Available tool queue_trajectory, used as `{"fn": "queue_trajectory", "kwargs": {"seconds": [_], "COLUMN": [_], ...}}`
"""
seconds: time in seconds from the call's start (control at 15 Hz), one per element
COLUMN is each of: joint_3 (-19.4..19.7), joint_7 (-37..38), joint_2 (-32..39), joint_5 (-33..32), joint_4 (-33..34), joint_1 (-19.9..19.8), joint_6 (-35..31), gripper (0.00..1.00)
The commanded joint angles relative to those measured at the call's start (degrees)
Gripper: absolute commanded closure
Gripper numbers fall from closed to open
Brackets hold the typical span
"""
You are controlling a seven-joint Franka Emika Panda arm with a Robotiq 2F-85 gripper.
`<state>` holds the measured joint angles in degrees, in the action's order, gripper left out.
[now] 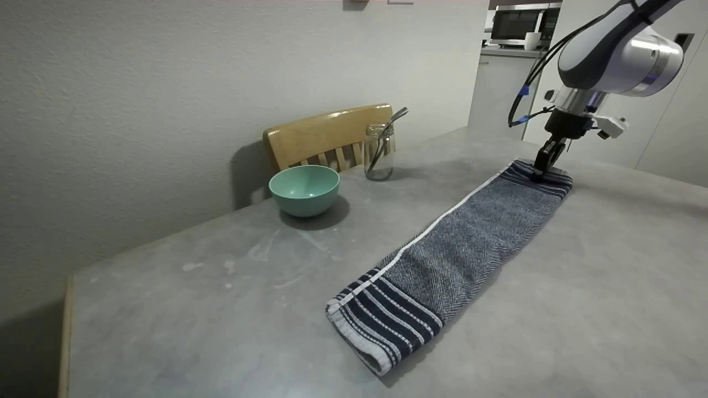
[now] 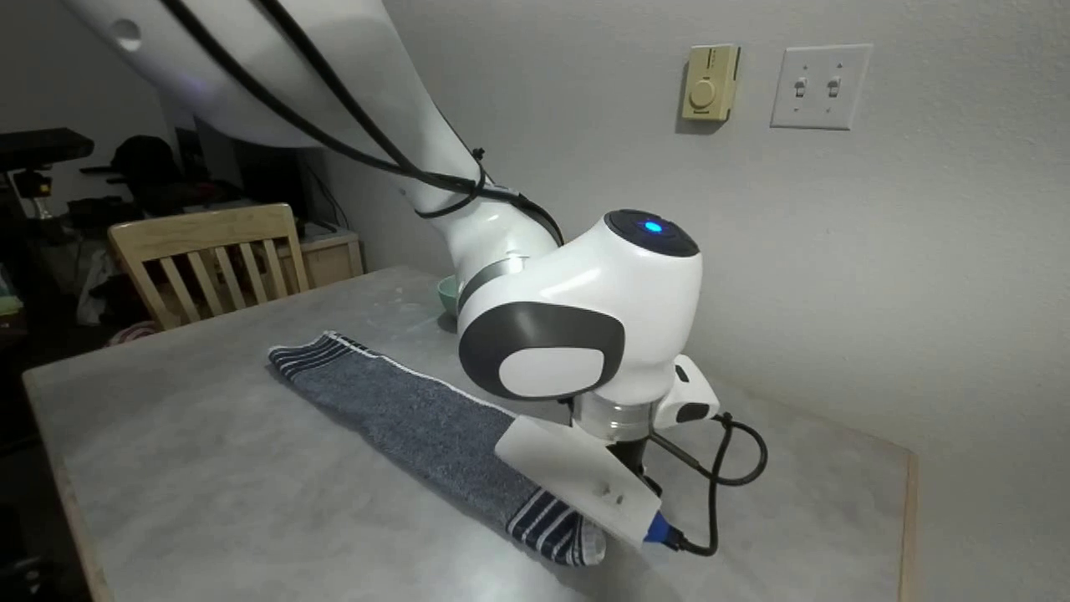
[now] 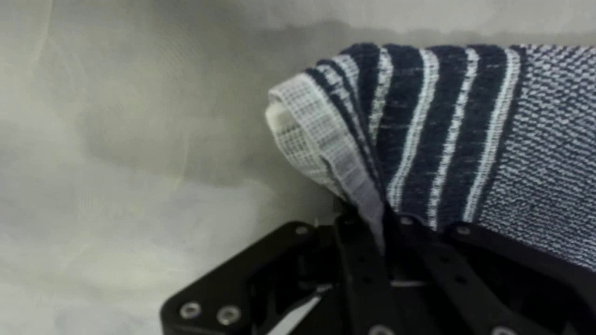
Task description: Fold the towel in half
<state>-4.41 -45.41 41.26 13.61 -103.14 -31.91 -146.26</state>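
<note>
The towel point(image 1: 470, 237) is long, narrow and grey-blue, with navy and white striped bands at both ends. It lies stretched across the table in both exterior views point(image 2: 418, 426), with layered edges at one end. My gripper point(image 1: 539, 176) points down at the striped end nearest the arm. In the wrist view, the gripper point(image 3: 384, 221) is shut on the towel's end point(image 3: 447, 125). The white hem is pinched up between the fingers, and the cloth bunches there. The fingertips are dark and partly covered by cloth. In an exterior view the wrist hides the fingers.
A teal bowl point(image 1: 304, 190) stands near the wall, beside a glass jar point(image 1: 379, 160) with utensils. A wooden chair point(image 1: 332, 135) stands behind the table edge. Another chair point(image 2: 209, 251) stands at the far side. The wall point(image 2: 836, 293) runs along the table point(image 1: 221, 320).
</note>
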Motion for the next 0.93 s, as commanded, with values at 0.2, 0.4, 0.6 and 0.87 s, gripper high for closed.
{"fn": "queue_trajectory", "kwargs": {"seconds": [0.2, 0.4, 0.6, 0.87], "joint_3": [8.98, 11.48, 11.92, 8.46], "joint_7": [12.36, 18.79, 22.76, 21.28], "joint_2": [-6.58, -8.78, -10.62, -12.72], "joint_5": [-9.85, -15.69, -18.79, -17.25], "joint_4": [-5.48, -5.77, -5.46, -5.49], "joint_1": [10.1, 13.47, 15.31, 15.32], "joint_6": [-3.59, -3.26, -2.35, -2.41], "gripper": [0.98, 0.98, 0.98, 0.98]}}
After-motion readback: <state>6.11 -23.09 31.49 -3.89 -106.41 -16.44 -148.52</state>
